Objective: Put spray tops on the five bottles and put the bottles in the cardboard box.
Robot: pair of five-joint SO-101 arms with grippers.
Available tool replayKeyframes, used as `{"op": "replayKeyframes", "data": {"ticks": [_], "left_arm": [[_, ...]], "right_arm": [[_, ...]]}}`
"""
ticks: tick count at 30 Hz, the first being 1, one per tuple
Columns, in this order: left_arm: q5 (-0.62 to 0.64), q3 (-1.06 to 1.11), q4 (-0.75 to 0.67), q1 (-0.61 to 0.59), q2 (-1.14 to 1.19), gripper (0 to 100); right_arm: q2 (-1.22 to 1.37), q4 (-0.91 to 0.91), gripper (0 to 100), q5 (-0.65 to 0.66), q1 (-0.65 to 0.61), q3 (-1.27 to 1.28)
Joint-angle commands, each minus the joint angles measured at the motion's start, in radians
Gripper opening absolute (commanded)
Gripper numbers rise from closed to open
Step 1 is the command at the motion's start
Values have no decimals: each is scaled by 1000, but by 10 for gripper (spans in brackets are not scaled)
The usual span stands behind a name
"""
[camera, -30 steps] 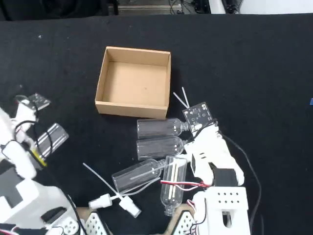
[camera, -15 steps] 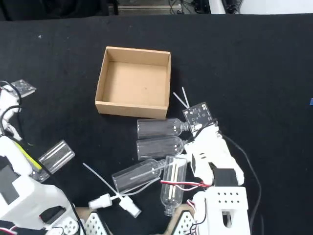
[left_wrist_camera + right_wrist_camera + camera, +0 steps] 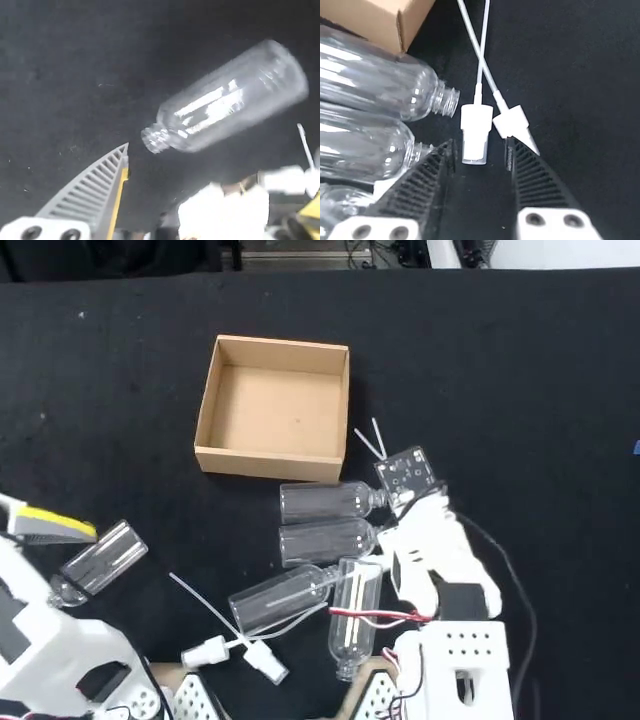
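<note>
Left gripper (image 3: 121, 152) now apart from bottle (image 3: 225, 100)

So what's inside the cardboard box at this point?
The cardboard box shows a bare floor with nothing on it. Its near wall covers a thin strip of floor just behind it. The closest bottle lies outside, beside that wall.

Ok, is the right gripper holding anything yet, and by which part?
Nothing is held. The right gripper is open, its jaws either side of a white spray top, not closed on it.
</note>
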Motion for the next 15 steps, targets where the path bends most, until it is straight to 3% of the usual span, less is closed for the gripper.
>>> {"op": "replayKeyframes", "data": {"ticks": [1, 9, 15], "left_arm": [[130, 25, -91, -107, -46, 516], [193, 110, -117, -216, -58, 517], [215, 128, -186, -311, -61, 514]], "right_arm": [[18, 86, 152, -80, -2, -196], [33, 94, 152, -104, -91, -364], [275, 94, 152, -112, -183, -541]]}}
